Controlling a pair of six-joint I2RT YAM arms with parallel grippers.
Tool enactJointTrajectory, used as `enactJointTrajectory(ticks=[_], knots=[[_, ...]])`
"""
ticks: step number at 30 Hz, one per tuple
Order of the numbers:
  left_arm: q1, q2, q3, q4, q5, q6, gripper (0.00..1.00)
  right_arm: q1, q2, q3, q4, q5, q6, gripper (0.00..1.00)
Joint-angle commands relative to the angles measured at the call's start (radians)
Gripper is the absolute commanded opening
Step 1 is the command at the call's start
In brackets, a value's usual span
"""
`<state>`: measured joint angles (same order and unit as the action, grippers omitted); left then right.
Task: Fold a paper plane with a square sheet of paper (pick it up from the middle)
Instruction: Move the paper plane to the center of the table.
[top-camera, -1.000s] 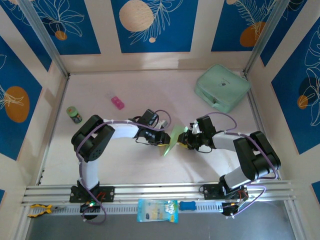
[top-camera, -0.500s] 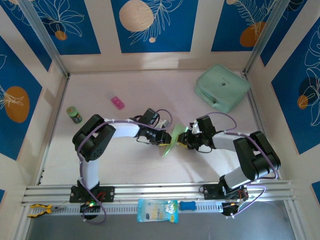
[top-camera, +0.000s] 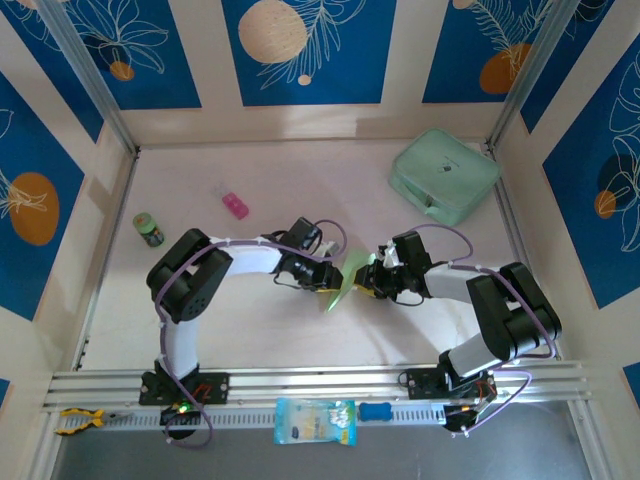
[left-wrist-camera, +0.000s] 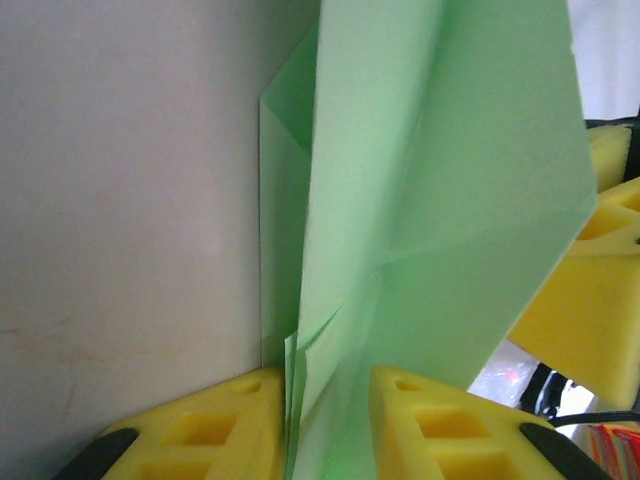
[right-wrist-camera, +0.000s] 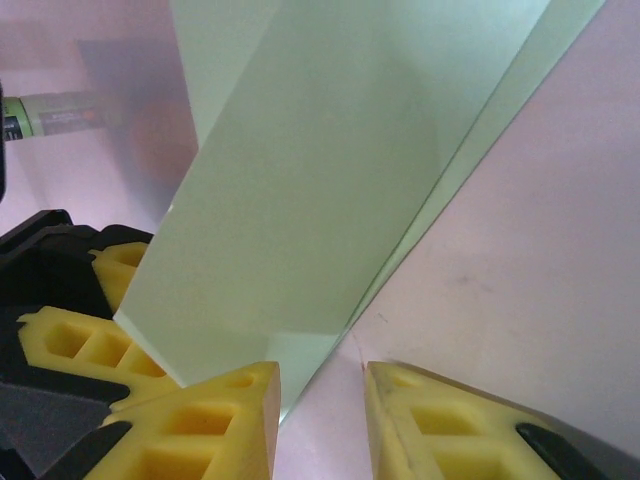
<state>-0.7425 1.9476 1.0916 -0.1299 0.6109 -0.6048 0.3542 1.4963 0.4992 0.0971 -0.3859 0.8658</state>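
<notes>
The pale-green sheet of paper (top-camera: 345, 280) stands on edge at mid-table, folded into layers with slanted creases. My left gripper (top-camera: 329, 277) meets it from the left and my right gripper (top-camera: 366, 284) from the right. In the left wrist view the folded paper (left-wrist-camera: 440, 180) runs down into the narrow gap of the left gripper (left-wrist-camera: 330, 400), its layered edges lying against the left pad (left-wrist-camera: 230, 420); the jaws stand a little apart. In the right wrist view the paper (right-wrist-camera: 320, 180) slants toward the left pad (right-wrist-camera: 220, 420) of the right gripper (right-wrist-camera: 322, 385), and bare table shows between the jaws.
A mint-green zip case (top-camera: 445, 175) lies at the back right. A pink item (top-camera: 235, 206) and a small green-capped jar (top-camera: 149, 229) sit at the left. A blue-and-white packet (top-camera: 314, 420) rests on the front rail. Walls close in at the back and both sides.
The left arm has edged slightly to the right. The paper and both grippers sit almost where they were.
</notes>
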Motion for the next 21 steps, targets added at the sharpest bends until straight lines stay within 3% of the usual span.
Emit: enactJointTrajectory(ticks=[1, 9, 21], knots=[[-0.016, -0.013, 0.028, -0.092, -0.08, 0.054, 0.28, 0.008, 0.016, 0.021, 0.0, -0.025, 0.007, 0.29], [-0.048, 0.023, 0.056, -0.084, -0.028, 0.052, 0.27, 0.011, 0.024, 0.021, 0.006, -0.027, 0.01, 0.29], [-0.049, -0.003, 0.04, -0.039, -0.011, 0.033, 0.09, 0.013, 0.008, 0.016, 0.006, -0.025, 0.013, 0.29]])
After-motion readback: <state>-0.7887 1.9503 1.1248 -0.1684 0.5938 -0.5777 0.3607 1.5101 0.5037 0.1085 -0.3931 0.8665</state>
